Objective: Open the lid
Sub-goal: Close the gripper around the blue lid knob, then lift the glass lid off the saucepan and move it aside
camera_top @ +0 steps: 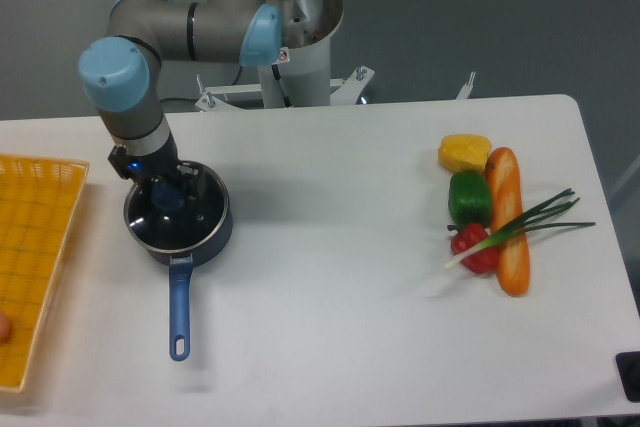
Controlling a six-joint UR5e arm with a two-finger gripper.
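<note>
The lid [160,227], a glass disc with a thin metal rim, lies over the dark blue saucepan [218,235] at the table's left. Its rim stands a touch left of and above the pan's edge. The pan's long blue handle [179,309] points toward the front edge. My gripper [168,196] comes straight down onto the lid's centre, and its fingers are closed around the blue knob, which they mostly hide.
A yellow basket [40,237] lies at the left edge, close to the pan. At the right lie a yellow pepper [464,152], a green pepper [468,195], a red pepper [474,245], a bread loaf [509,232] and a spring onion [530,219].
</note>
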